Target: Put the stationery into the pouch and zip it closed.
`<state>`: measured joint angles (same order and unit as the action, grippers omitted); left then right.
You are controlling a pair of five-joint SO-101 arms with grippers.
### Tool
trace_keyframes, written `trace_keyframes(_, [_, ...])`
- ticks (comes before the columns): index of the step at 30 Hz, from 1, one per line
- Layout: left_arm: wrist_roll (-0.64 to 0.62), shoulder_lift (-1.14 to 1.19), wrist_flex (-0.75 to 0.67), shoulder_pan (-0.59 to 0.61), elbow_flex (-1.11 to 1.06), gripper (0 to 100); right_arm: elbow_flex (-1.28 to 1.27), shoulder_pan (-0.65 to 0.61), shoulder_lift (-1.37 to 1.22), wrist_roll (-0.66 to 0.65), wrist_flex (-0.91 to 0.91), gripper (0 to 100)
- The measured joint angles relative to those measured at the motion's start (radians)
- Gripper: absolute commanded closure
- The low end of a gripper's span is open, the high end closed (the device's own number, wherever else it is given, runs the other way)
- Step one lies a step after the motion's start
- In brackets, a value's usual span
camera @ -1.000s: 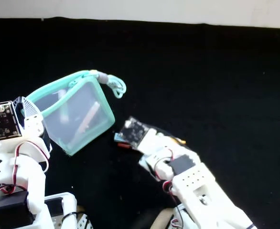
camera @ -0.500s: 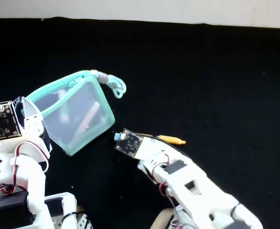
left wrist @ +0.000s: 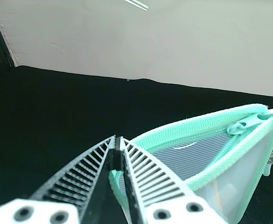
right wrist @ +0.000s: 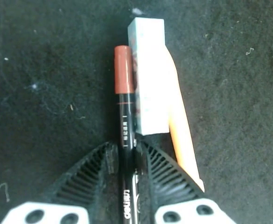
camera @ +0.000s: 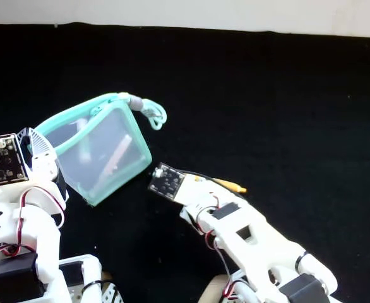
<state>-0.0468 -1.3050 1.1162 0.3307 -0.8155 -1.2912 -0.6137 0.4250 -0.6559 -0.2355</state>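
Note:
The mint-green pouch with see-through sides stands open at the left, its zipper pull at the far end. A white stick and a tan stick show inside it. My left gripper is shut on the pouch's near rim. In the right wrist view my right gripper is shut on a black pen with a red-brown cap. A white eraser block lies against the pen, and an orange pen lies beside and partly under the eraser. The orange pen's tip sticks out past the right arm.
A black cloth covers the table up to a pale wall at the back. The pouch's looped cord hangs off its far corner. The left arm's white base fills the near left corner.
The right arm has swung its wrist towards the pouch and come down, uncovering the orange pen on the cloth. The left arm and the pouch have not moved.

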Motion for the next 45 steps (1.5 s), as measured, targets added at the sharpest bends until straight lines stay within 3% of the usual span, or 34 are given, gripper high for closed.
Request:
trace_keyframes(16, [0.000, 0.000, 0.000, 0.000, 0.000, 99, 0.000, -0.002, 0.249, 0.017, -0.282, 99.2])
trace_keyframes(35, [0.000, 0.000, 0.000, 0.000, 0.000, 99, 0.250, -0.003, 0.374, 0.473, -0.336, 99.2])
trace_keyframes(45, [0.000, 0.000, 0.000, 0.000, 0.000, 99, 0.391, -0.003, 0.374, 0.631, -0.336, 99.2])
